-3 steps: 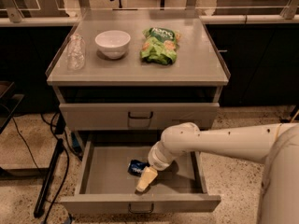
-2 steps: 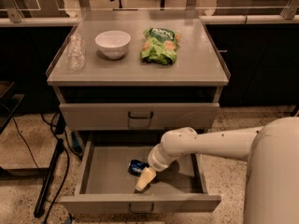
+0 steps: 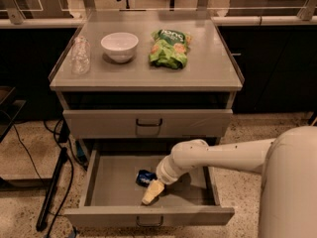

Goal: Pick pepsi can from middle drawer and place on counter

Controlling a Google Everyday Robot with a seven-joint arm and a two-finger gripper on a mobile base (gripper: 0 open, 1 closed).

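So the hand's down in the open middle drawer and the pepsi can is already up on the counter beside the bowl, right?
No. The camera view shows the pepsi can lying in the open middle drawer, close beside the hand, not on the counter. The bowl is on the counter.

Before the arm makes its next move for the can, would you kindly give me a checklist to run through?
1. Open middle drawer: ok.
2. Visible can on the drawer floor: ok.
3. Lowered gripper inside the drawer, right beside the can: ok.
4. Firm hold on the can: not yet.
5. Shut upper drawer, out of the lift path: ok.
6. Bare patch on the counter for placing: ok.
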